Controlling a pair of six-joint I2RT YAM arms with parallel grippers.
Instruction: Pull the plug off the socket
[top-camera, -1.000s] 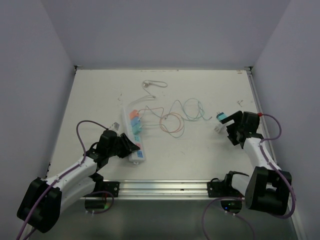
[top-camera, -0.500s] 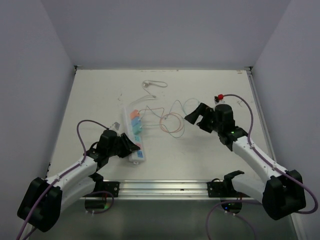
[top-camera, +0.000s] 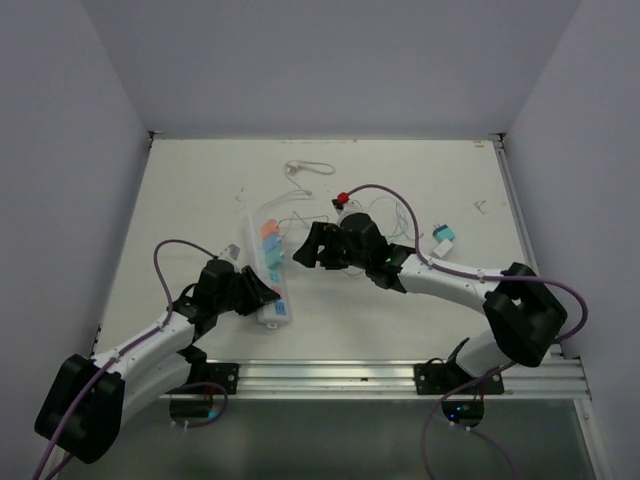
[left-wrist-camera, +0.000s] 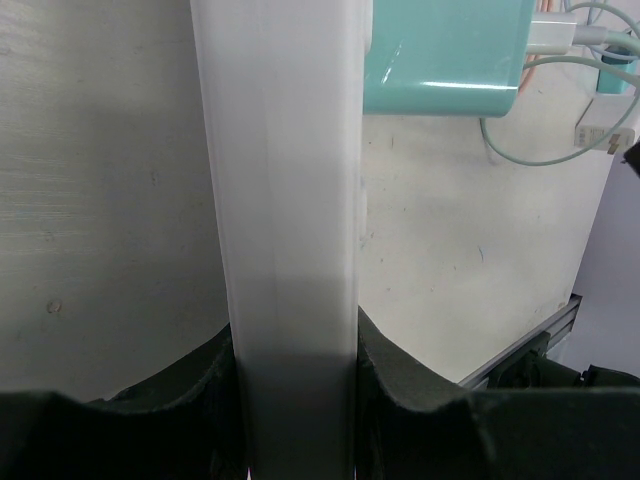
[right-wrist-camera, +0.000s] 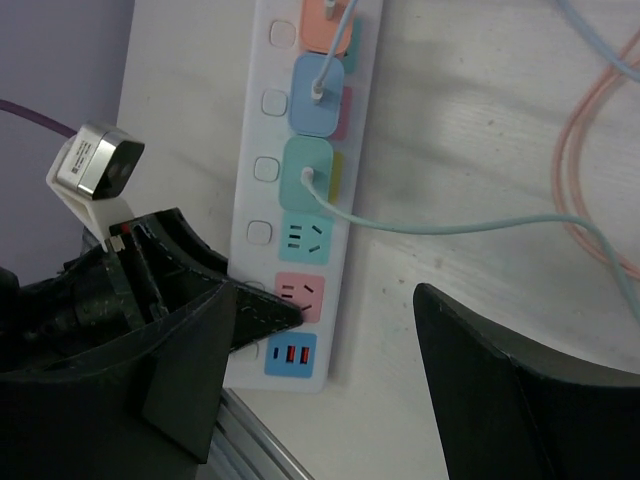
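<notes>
Slightly toward 9 o'clock from worktop (top-camera: 180, 200) centre, socket (top-camera: 271, 268) lying along the 12-to-6 line, pinched at its 6 o'clock end by the left claw (top-camera: 262, 292). Just at its 3 o'clock side, right claw (right-wrist-camera: 360, 302), fingers spread, gripping nothing. Teal plug (right-wrist-camera: 307, 172) and blue plug (right-wrist-camera: 318, 80) seated in their outlets.

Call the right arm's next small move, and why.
Probably lower the right hand onto the teal plug and close on it. The left hand clamps the near end of the power strip, the right hand is open and empty above the strip, and that plug is the nearest one seated.
</notes>
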